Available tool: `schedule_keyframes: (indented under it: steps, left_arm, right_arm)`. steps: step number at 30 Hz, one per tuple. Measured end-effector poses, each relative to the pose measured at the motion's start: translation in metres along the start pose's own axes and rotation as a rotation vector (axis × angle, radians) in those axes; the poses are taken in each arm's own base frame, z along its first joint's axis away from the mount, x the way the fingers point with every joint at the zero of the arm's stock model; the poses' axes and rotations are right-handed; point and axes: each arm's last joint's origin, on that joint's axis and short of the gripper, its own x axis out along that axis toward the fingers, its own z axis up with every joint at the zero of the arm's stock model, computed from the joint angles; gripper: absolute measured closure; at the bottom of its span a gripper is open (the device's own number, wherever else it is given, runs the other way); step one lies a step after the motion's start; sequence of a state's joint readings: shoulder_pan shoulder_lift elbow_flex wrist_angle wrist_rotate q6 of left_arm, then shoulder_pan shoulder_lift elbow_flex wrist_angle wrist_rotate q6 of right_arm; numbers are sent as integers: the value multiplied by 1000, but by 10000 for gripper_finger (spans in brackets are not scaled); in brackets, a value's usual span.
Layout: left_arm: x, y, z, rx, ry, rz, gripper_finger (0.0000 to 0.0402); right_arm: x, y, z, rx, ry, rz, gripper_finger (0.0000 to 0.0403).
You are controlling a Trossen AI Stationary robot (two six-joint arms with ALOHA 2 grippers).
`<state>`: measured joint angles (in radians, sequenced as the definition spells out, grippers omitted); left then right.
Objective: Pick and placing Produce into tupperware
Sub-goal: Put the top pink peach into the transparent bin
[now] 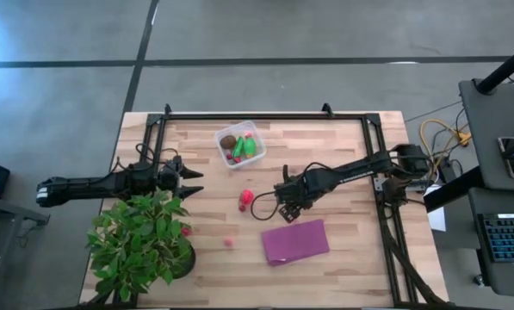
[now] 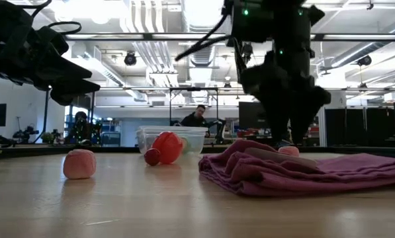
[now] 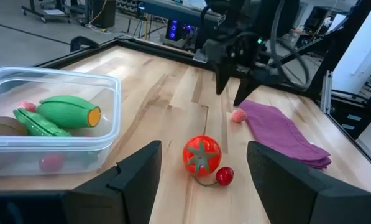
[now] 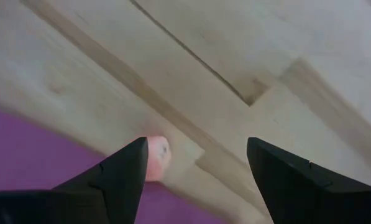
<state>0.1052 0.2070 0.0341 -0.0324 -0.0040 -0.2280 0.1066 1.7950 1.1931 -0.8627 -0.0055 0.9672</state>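
Observation:
The clear tupperware [image 1: 239, 145] stands near the table's far edge and holds green pieces [image 3: 64, 113], a brown ball and small red ones. A red tomato [image 3: 202, 155] with a small red berry [image 3: 224, 176] lies on the wood mid-table. A small pink piece [image 4: 156, 158] rests at the purple cloth's edge. My right gripper [image 4: 197, 174] is open and hovers just above that piece, fingers pointing down, touching nothing. My left gripper [image 3: 201, 180] is open and held level above the table on its left side, facing the tomato.
A folded purple cloth [image 1: 295, 242] lies right of centre toward the near edge. A leafy potted plant [image 1: 142, 239] fills the near left corner. One more pink piece lies on the wood between plant and cloth. A black frame [image 1: 265, 114] borders the table.

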Motion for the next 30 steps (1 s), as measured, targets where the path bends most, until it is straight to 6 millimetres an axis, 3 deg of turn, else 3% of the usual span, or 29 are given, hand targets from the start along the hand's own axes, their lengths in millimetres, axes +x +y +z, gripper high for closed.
schedule_keyframes:
  steps: [10, 22, 30]
  left_arm:
    - [0, 0, 0, 0, -2, 0, 178]
    - [0, 0, 0, 0, -1, 0, 178]
    - [0, 0, 0, 0, 0, 0, 178]
  right_arm:
    - [24, -2, -10, 66, 34, 100, 138]
    - [7, 15, -3, 40, -16, 170, 138]
    - [13, 11, -6, 53, 11, 149, 138]
